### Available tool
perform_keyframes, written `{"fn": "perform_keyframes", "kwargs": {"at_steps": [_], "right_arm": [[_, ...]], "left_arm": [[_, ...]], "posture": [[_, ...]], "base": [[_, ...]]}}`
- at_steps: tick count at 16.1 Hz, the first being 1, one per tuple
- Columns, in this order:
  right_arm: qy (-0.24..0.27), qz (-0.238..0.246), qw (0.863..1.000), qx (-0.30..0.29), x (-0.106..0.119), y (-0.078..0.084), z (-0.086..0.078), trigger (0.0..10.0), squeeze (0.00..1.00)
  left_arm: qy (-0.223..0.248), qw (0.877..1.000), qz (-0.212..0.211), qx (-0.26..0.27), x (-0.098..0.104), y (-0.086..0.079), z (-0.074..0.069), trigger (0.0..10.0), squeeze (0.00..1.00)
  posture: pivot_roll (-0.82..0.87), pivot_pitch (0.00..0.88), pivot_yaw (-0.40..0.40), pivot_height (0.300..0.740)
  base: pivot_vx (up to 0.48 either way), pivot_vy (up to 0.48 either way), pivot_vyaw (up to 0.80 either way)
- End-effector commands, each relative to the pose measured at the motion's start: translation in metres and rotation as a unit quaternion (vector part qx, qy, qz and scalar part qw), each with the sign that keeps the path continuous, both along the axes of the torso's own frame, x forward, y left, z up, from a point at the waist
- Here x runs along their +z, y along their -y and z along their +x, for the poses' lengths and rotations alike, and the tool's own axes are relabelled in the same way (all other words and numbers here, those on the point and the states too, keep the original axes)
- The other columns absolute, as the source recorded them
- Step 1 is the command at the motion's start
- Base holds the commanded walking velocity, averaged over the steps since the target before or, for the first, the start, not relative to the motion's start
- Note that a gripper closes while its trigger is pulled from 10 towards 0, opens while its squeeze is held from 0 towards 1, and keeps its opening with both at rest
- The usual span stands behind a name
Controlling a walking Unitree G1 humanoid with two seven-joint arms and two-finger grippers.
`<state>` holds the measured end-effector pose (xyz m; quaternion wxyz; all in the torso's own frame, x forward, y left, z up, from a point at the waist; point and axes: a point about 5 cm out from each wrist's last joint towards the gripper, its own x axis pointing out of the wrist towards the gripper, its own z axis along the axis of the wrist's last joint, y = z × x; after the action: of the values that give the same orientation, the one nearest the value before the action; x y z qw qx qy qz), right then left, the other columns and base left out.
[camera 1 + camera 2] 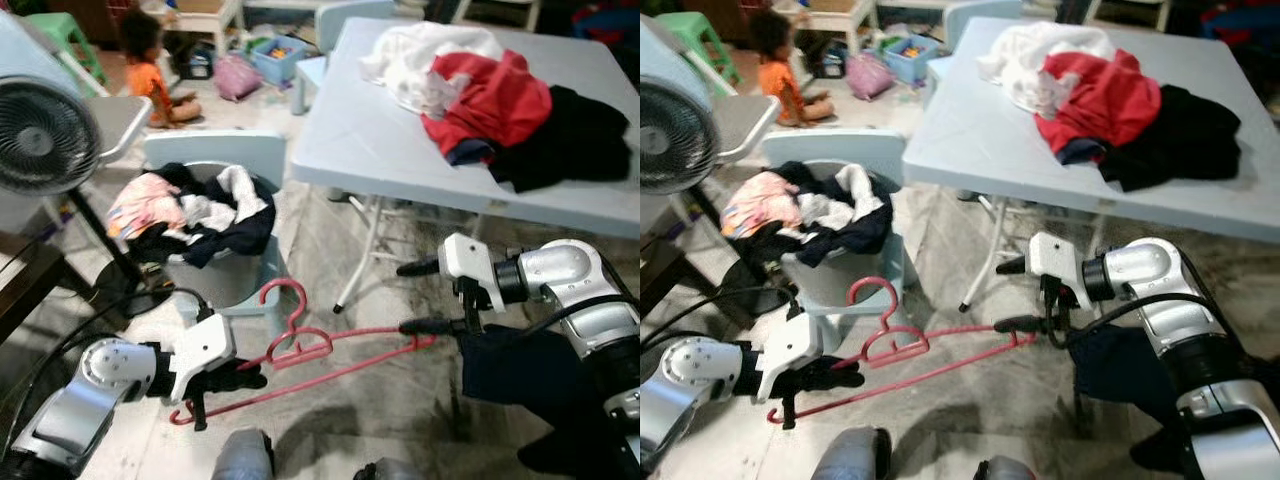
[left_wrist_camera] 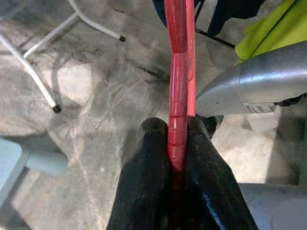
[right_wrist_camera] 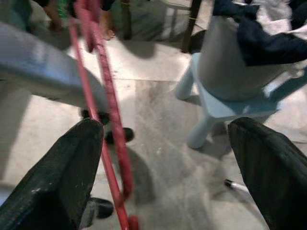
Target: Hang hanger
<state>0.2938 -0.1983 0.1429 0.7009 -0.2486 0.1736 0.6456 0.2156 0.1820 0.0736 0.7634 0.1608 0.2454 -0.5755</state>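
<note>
A red plastic hanger (image 1: 300, 345) hangs level above the floor, hook pointing up toward the chair. My left gripper (image 1: 225, 385) is shut on its left end; in the left wrist view the fingers (image 2: 144, 182) clamp the red bar (image 2: 178, 96). My right gripper (image 1: 415, 297) is open at the hanger's right tip, its lower finger (image 1: 425, 326) just above that tip. From the right wrist camera, the hanger (image 3: 112, 124) runs along one finger (image 3: 62, 177), with the jaws wide apart.
A light blue folding table (image 1: 370, 130) carries a pile of clothes (image 1: 480, 95); its white legs (image 1: 365, 250) stand behind the hanger. A small blue chair holds a clothes heap (image 1: 200, 215). A fan (image 1: 40, 135) stands at left. A child (image 1: 150, 70) sits far back.
</note>
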Motion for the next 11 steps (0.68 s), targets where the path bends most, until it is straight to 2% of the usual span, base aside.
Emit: {"fn": "perform_keyframes", "kwargs": {"at_steps": [1,5,10,11], "right_arm": [[-0.016,-0.008,0.999,0.031,0.004,0.0,-0.005,10.0,0.0],[-0.022,-0.02,0.999,0.032,-0.001,-0.001,-0.007,10.0,0.0],[-0.028,-0.035,0.998,0.034,-0.018,-0.022,-0.019,10.0,0.0],[-0.03,-0.034,0.998,0.033,-0.02,-0.025,-0.02,8.4,0.0]], "left_arm": [[0.007,1.0,0.006,-0.01,0.0,0.0,0.002,10.0,0.0],[0.019,1.0,0.012,-0.011,-0.002,0.001,0.005,10.0,0.0],[0.032,0.999,0.004,-0.011,-0.003,0.008,0.008,10.0,0.0],[0.033,0.999,0.003,-0.012,-0.003,0.008,0.008,10.0,0.0]], "posture": [[0.0,0.064,-0.004,0.74],[0.0,0.064,-0.004,0.74],[0.0,0.065,-0.001,0.74],[-0.01,0.065,0.0,0.74]], "base": [[0.0,0.0,0.0],[0.0,0.0,0.0],[0.0,0.0,0.0],[0.0,0.0,0.0]]}}
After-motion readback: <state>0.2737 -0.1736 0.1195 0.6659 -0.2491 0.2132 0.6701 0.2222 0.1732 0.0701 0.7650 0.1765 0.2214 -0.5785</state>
